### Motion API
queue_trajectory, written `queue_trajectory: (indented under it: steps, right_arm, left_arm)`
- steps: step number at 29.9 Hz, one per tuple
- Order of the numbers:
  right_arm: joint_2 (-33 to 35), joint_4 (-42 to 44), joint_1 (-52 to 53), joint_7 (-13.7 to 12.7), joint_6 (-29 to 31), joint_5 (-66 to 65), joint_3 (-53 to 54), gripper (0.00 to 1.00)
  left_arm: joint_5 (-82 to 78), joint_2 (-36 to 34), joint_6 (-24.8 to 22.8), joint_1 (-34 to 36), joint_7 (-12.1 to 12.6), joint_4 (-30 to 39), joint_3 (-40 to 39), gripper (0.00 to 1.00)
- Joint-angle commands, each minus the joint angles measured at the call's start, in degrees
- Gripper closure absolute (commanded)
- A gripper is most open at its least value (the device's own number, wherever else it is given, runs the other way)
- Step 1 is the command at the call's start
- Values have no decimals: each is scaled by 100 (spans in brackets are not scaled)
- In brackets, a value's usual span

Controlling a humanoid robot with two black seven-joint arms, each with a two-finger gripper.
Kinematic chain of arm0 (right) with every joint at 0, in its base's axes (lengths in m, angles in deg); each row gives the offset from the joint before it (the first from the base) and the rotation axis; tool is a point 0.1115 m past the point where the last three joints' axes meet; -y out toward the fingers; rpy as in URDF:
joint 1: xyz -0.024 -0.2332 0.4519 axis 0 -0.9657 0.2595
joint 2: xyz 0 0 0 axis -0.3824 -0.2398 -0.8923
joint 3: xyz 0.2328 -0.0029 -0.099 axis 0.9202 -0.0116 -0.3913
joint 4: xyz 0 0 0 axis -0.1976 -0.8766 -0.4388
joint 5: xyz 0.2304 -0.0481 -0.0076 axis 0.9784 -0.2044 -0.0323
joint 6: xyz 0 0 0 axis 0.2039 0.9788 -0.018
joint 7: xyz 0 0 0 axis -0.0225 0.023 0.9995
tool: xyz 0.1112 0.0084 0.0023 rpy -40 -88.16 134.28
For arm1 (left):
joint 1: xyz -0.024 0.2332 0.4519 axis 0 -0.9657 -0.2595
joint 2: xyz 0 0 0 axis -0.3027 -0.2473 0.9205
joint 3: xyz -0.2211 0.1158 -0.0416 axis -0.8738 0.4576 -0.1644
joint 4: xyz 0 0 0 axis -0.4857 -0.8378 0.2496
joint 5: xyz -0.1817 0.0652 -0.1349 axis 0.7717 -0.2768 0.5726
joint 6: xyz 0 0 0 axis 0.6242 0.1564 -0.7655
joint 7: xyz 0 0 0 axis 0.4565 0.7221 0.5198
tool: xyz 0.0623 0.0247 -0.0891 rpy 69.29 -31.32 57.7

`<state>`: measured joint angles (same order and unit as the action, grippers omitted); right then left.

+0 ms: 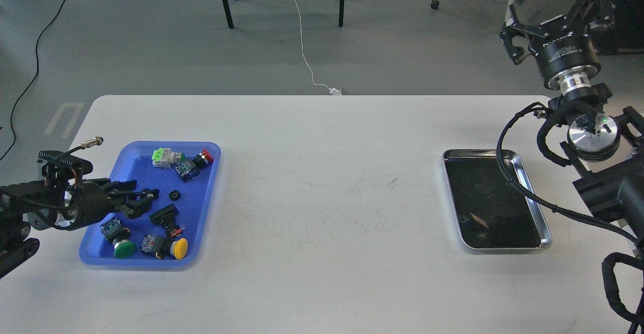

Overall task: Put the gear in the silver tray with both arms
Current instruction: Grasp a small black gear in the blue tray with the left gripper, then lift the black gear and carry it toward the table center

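Note:
The gear [174,194] is a small black toothed ring lying in the middle of the blue plastic tray [209,193]. My left gripper [149,197] is low over the blue tray, just left of the gear, fingers parted and empty. The silver tray [547,233] lies at the right of the table, its dark bottom holding nothing. A black cable of my right arm crosses over its far right corner. My right gripper [553,19] is raised high beyond the table's far right corner, fingers spread wide and empty.
The blue tray also holds several push-button switches: green-capped [123,248], yellow-capped [178,247], red-capped [205,156], a green-and-white one [163,156] and a black one [165,216]. Chair and table legs stand on the floor behind the table.

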<state>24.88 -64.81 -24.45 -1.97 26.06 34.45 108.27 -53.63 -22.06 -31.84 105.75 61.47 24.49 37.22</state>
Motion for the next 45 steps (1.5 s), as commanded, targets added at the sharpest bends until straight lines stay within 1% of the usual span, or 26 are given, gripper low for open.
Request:
queue_trajectory:
  steps: [1, 3, 8, 9, 12, 15, 16, 20, 22, 24, 25, 27, 33, 35, 38, 42, 43, 45]
  right_arm:
    - [-1, 1, 0, 0, 0, -8, 18, 1]
    - [-1, 1, 0, 0, 0, 0, 27, 1]
    - [-1, 1, 0, 0, 0, 0, 194, 1]
    - [-1, 1, 0, 0, 0, 0, 194, 1]
    - [-1, 1, 0, 0, 0, 0, 194, 1]
    - [-1, -8, 0, 0, 0, 0, 202, 1]
    - [-1, 1, 0, 0, 0, 0, 202, 1]
    - [8, -8, 9, 0, 0, 0, 229, 1]
    - [17, -8, 9, 0, 0, 0, 229, 1]
    - [60, -60, 9, 0, -26, -8, 229, 1]
    - [113, -156, 9, 0, -35, -8, 220, 1]
    - [288, -350, 0, 0, -53, -8, 194, 1]
    - [596, -482, 9, -26, -53, -8, 141, 1]
    - [667, -553, 9, -44, -53, -8, 141, 1]
    - [755, -623, 70, -70, -53, -8, 106, 1]
    - [851, -615, 412, -97, -62, -26, -104, 1]
    - [869, -597, 535, -97, -62, -26, -244, 1]
    - [957, -553, 808, -97, -62, -26, -517, 1]
  left_arm:
    - [25, 16, 8, 39, -15, 1, 185, 50]
    - [17, 16, 69, 21, -15, -17, 194, 56]
    - [17, 24, 175, 12, -23, -157, 211, 58]
    - [17, 24, 175, 12, -23, -166, 237, 62]
    - [8, 16, 175, 12, -23, -184, 238, 76]
    - [-1, 16, 175, 12, -32, -184, 238, 87]
    - [-1, 16, 175, 21, -32, -184, 238, 88]
    - [25, -19, 166, 144, -32, -79, 211, 88]
    - [52, -89, 140, 424, -76, 183, 202, 87]
    - [113, -361, 113, 574, -120, 762, 202, 87]
    - [140, -545, 113, 610, -111, 1061, 194, 87]
    - [140, -696, 104, 706, -59, 1536, 141, 87]
    - [140, -609, 69, 1549, 29, 2329, 150, 87]
    - [131, -311, -97, 1874, 55, 2531, 185, 88]
    - [35, 426, -509, 2270, 196, 2506, 220, 88]
    - [-360, 1507, -949, 2438, 266, 2453, 316, 88]
    - [-457, 1710, -1002, 2438, 327, 2409, 360, 88]
    - [-633, 2245, -1073, 2438, 529, 2216, 492, 88]
